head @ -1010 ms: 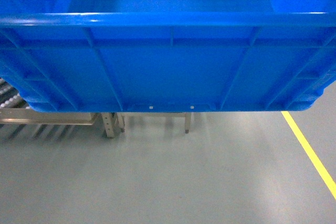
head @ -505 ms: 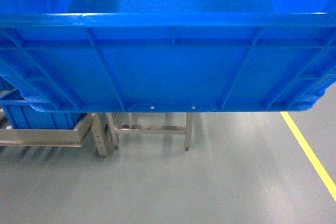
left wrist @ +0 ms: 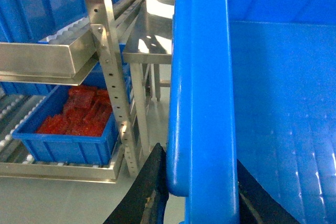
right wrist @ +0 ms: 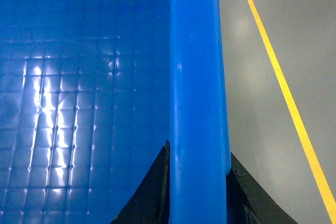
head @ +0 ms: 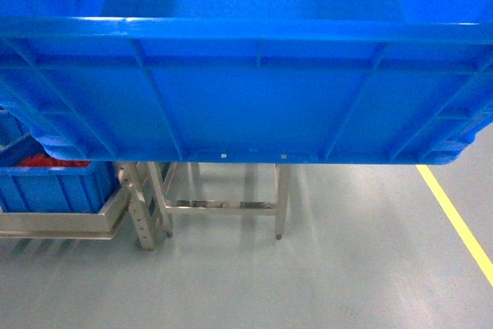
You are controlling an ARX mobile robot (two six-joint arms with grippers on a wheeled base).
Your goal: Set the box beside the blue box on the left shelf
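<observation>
We carry the box (head: 254,105) off the floor between our two grippers. The left gripper (left wrist: 197,192) has its fingers (left wrist: 152,192) clamped on the box's left rim, one finger outside and one inside the wall. The right gripper (right wrist: 198,192) grasps the right rim in the same way, its fingers (right wrist: 152,192) pressed on both sides.

Outside the left fingers stands the left shelf (left wrist: 113,72), with a perforated metal post and roller rails. On its low lane lies a smaller blue box (left wrist: 73,135) filled with red parts (left wrist: 79,116). Beyond the fingers, beside the post, is a steel bench (left wrist: 152,30). Outside the right fingers runs a yellow line (right wrist: 283,93) on the grey floor (head: 308,267).

Compared with one second ago, the shelf post and bench legs sit lower in the head view, and the smaller blue box has come into sight there.
</observation>
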